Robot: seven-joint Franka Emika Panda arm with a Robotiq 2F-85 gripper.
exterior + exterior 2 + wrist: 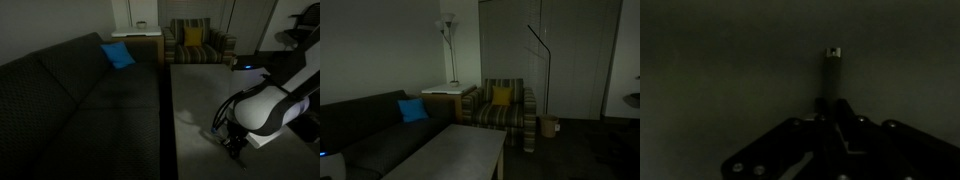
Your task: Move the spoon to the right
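The scene is very dark. In the wrist view a thin dark grey spoon (830,72) sticks straight out from between my gripper's fingers (830,104), its far end catching a little light. The fingers are pressed together on its near end. In an exterior view my gripper (237,146) hangs low over the near right part of the grey table (200,90); the spoon is too small and dark to make out there. Most of the arm is outside the exterior view that shows the table (460,150) from its end.
A dark sofa (70,100) with a blue cushion (117,55) runs along the table's side. A striped armchair (195,45) with a yellow cushion stands beyond the table's far end. A side table (140,40) and floor lamp (447,40) stand in the corner.
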